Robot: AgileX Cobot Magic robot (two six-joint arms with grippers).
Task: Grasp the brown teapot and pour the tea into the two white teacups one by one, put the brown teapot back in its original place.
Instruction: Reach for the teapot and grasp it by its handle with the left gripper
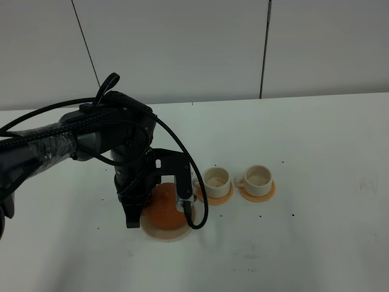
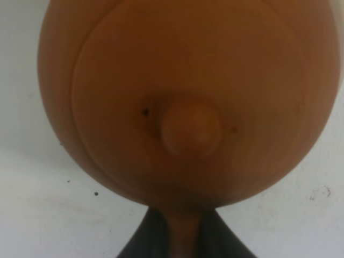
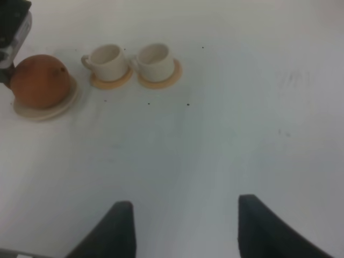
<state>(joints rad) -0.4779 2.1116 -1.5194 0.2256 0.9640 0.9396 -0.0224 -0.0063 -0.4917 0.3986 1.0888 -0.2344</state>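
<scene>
The brown teapot sits on its pale beige trivet, the original place, at the front left of the table. My left gripper is shut on the teapot's handle, and the lid and knob fill the left wrist view. In the exterior view the left arm hides most of the pot and the gripper. The two white teacups stand on orange coasters just right of the teapot. My right gripper hangs open over bare table, well away from the cups and the teapot.
The white table carries a few small dark specks near the cups. A grey panelled wall runs behind the table's far edge. The left arm's cables loop down beside the teapot, close to the nearer cup.
</scene>
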